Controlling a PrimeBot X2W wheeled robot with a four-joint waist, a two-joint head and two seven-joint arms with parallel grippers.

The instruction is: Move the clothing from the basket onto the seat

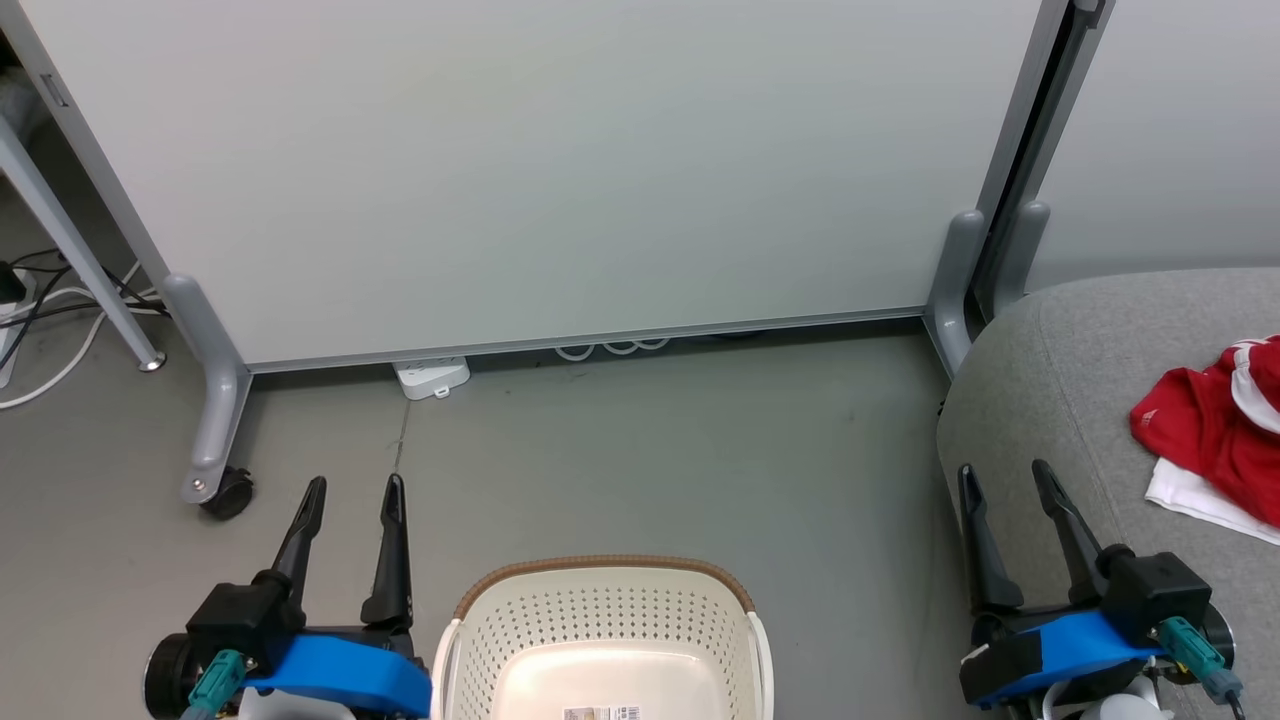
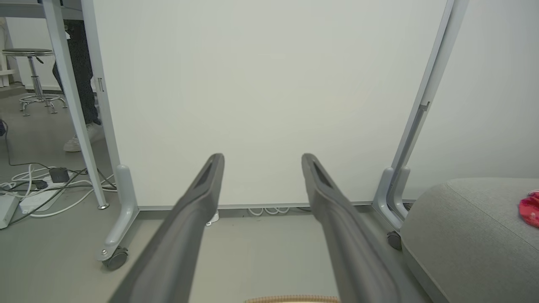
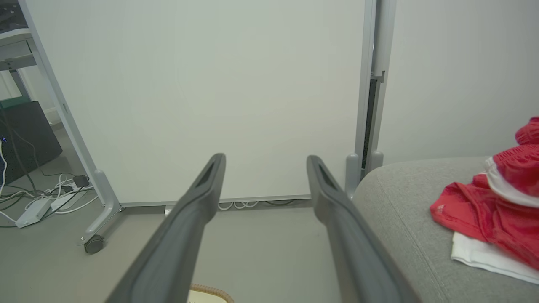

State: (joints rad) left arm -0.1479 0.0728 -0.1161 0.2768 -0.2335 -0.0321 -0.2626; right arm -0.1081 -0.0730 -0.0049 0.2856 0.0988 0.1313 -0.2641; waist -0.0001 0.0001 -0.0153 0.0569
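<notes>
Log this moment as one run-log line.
left claw: open, empty | right claw: open, empty | clothing: red pile lying on seat | basket: visible part bare

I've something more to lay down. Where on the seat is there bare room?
The seat is bare along its left side, between its rounded edge and the red clothing. Its right side, where the clothing lies piled, is crowded.

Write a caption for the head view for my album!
The basket on the floor between open left pincer and open right pincer; red clothing lies on the seat.
</notes>
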